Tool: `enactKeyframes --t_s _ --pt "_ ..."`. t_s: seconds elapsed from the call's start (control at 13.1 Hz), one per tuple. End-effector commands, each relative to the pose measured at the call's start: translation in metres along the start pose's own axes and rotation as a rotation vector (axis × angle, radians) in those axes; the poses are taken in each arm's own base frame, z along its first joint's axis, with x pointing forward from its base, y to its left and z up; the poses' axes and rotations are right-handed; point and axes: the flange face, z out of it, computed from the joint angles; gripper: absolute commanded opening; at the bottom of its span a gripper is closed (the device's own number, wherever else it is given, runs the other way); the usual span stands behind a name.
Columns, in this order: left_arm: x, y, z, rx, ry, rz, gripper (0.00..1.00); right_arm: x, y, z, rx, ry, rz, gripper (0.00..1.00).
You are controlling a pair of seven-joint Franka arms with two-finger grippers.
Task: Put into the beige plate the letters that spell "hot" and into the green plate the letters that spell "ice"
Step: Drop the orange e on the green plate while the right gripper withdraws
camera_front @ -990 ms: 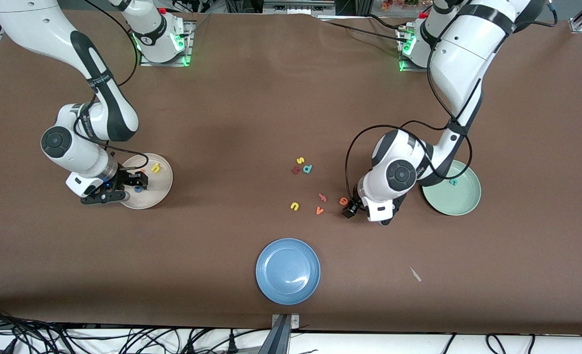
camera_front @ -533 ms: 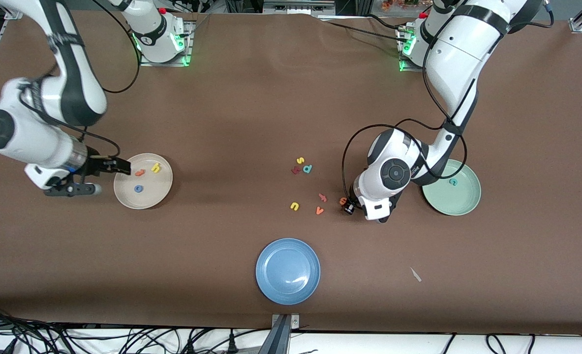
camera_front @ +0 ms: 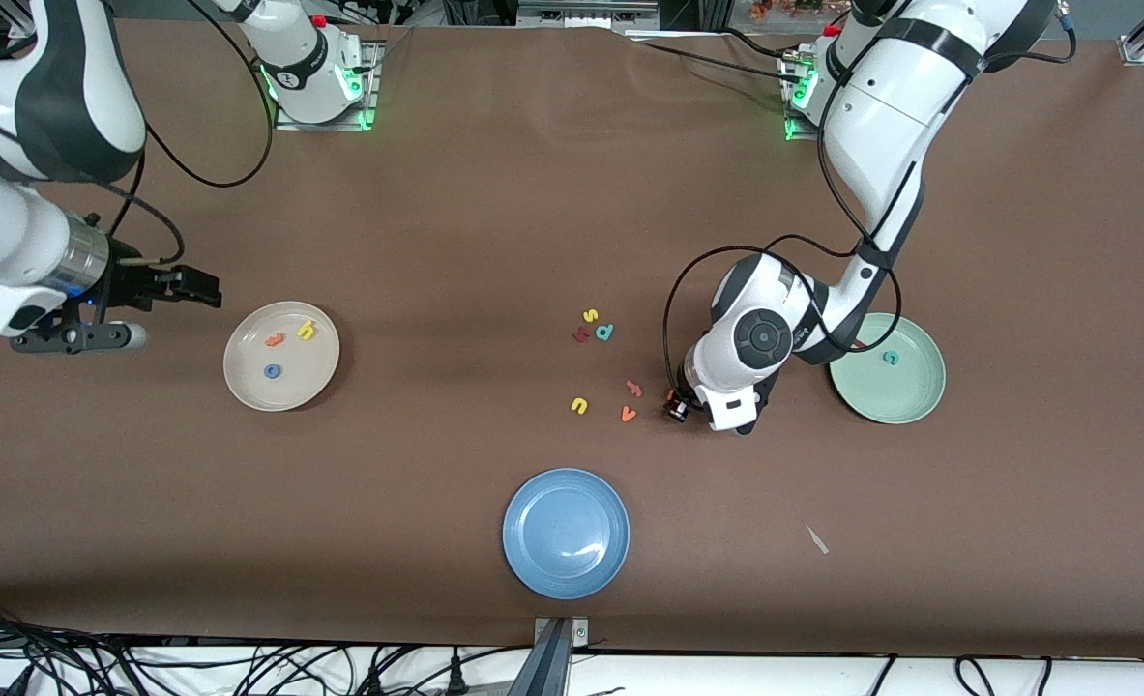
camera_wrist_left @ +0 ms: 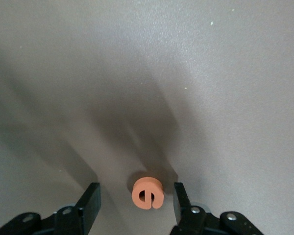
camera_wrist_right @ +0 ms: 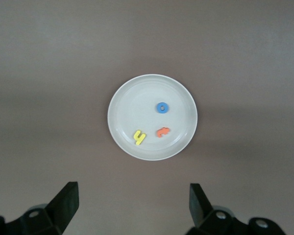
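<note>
The beige plate (camera_front: 243,382) holds the yellow h (camera_front: 307,330), orange t (camera_front: 275,339) and blue o (camera_front: 271,370); the right wrist view shows the plate (camera_wrist_right: 122,103) and all three too. My right gripper (camera_front: 194,287) (camera_wrist_right: 133,190) hangs open and empty, raised beside that plate toward the right arm's end. The green plate (camera_front: 871,396) holds the teal c (camera_front: 890,358). The orange e (camera_wrist_left: 147,193) lies flat on the table. My left gripper (camera_front: 678,406) (camera_wrist_left: 137,190) is low over it, open, a finger on each side without touching. The dark red i (camera_front: 581,335) lies mid-table.
Near the i lie a yellow s (camera_front: 590,315) and teal d (camera_front: 605,332). A yellow u (camera_front: 579,406), orange v (camera_front: 628,415) and a reddish letter (camera_front: 634,389) lie beside the left gripper. A blue plate (camera_front: 566,533) sits nearer the camera, with a white scrap (camera_front: 817,539).
The right gripper left the blue o in the beige plate, opened, then rose away toward its end of the table. The left gripper shifted over the orange e and its jaws narrowed.
</note>
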Motion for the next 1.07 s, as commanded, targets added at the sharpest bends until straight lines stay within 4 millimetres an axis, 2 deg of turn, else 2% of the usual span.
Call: enactKeyframes --t_s 0.0,0.15,0.3,0.38,0.46,0.69,0.84,0.99 --pt "-0.001 0.006 0.003 -0.008 0.027 -0.007 0.48 -0.012 -0.013 -0.016 0.006 0.010 0.006 1.00" --pt "-0.001 0.006 0.002 -0.010 0.027 -0.007 0.36 -0.016 -0.014 -0.026 0.002 0.025 0.023 1.00" --pt "0.001 0.011 -0.006 -0.023 0.030 0.002 0.18 -0.026 -0.015 -0.045 -0.001 0.039 0.013 1.00" --pt "0.006 0.012 -0.013 -0.032 0.035 0.003 0.15 -0.026 -0.013 -0.053 -0.003 0.051 0.010 1.00" --pt "0.012 0.015 -0.027 -0.046 0.053 0.037 0.15 -0.024 -0.012 -0.063 -0.005 0.066 0.009 1.00" --pt "0.054 0.008 -0.094 -0.005 0.061 0.125 0.15 -0.021 -0.005 -0.085 -0.014 0.064 0.022 1.00" --pt "0.085 -0.012 -0.126 0.097 0.009 0.258 0.15 -0.021 0.002 -0.089 -0.017 0.067 0.036 1.00" --pt "0.128 -0.044 -0.147 0.215 -0.062 0.398 0.15 -0.020 0.005 -0.088 -0.015 0.066 0.041 1.00"
